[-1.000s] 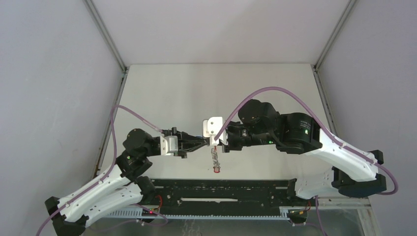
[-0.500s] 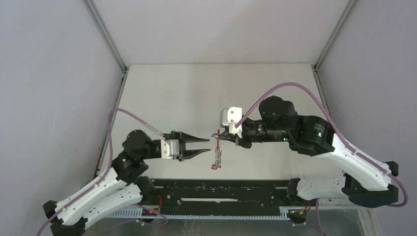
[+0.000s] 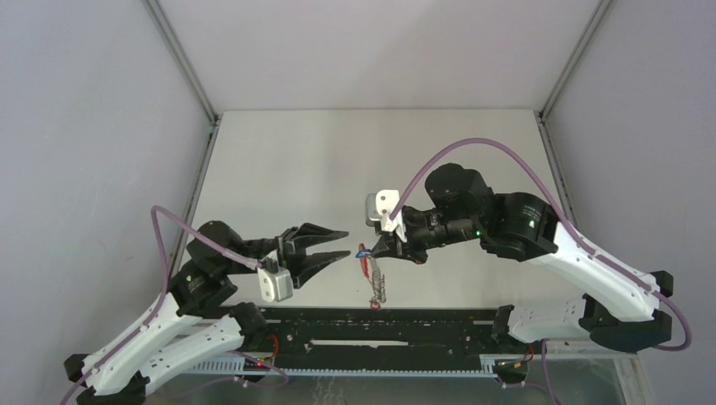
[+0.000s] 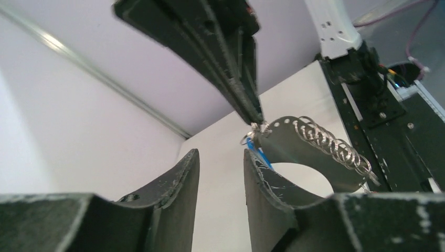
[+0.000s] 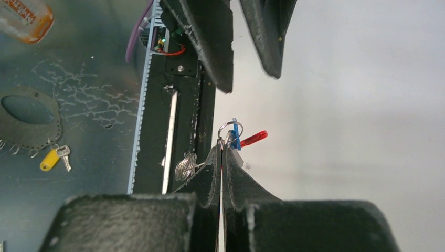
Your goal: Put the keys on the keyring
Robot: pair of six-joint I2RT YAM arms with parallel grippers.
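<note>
Right pincer (image 3: 370, 251) is clamped on the dangling keyring (image 3: 377, 285); left pincer (image 3: 347, 244) stands partly apart nearby, holding nothing.

A second ago the left gripper (image 3: 347, 243) was shut, its tip up against the keyring (image 3: 376, 283) at mid-frame in the top view. It has since spread its fingers and come away. The left arm (image 3: 160, 325) has shifted only slightly left, and the wrist has rolled so the white camera block (image 3: 276, 284) now hangs beneath it. The right gripper (image 3: 370, 250) drifted up and right, then came back left and lower. The ring chain now dangles slightly nearer the black rail (image 3: 422, 325).
</note>
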